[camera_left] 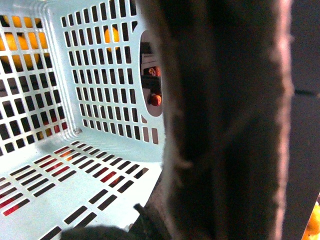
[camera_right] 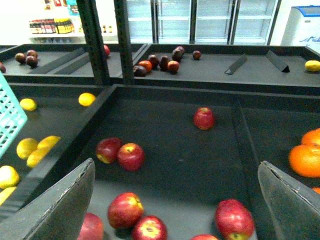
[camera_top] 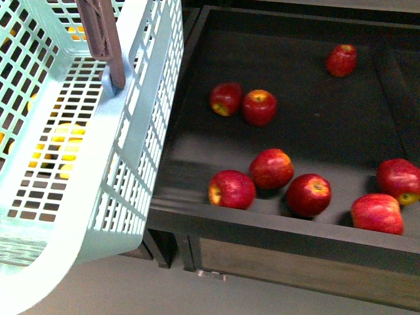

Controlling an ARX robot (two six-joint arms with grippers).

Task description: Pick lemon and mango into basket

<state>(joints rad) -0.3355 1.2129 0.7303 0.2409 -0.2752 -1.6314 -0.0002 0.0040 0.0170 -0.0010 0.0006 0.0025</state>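
The turquoise basket [camera_top: 98,164] hangs tilted at the left of the front view, its brown handle [camera_top: 98,33] running up out of frame. My left gripper [camera_left: 165,220] is shut on the handle [camera_left: 225,115], which fills the left wrist view beside the basket's bare slotted floor [camera_left: 75,185]. A corner of the basket [camera_right: 10,120] shows in the right wrist view. My right gripper [camera_right: 175,210] is open and empty above the apple bin. Small yellow lemons [camera_right: 86,99] lie in the bin left of it. Dark red fruits [camera_right: 165,62] lie on the far shelf, too small to tell whether they are mangoes.
Several red apples [camera_top: 271,168] lie in the dark bin [camera_top: 315,236]. Longer yellow fruits [camera_right: 37,150] lie near the lemons, and yellow fruit [camera_top: 65,134] shows through the basket slots. Oranges [camera_right: 307,160] fill the bin to the right. Shelf uprights [camera_right: 95,40] stand behind.
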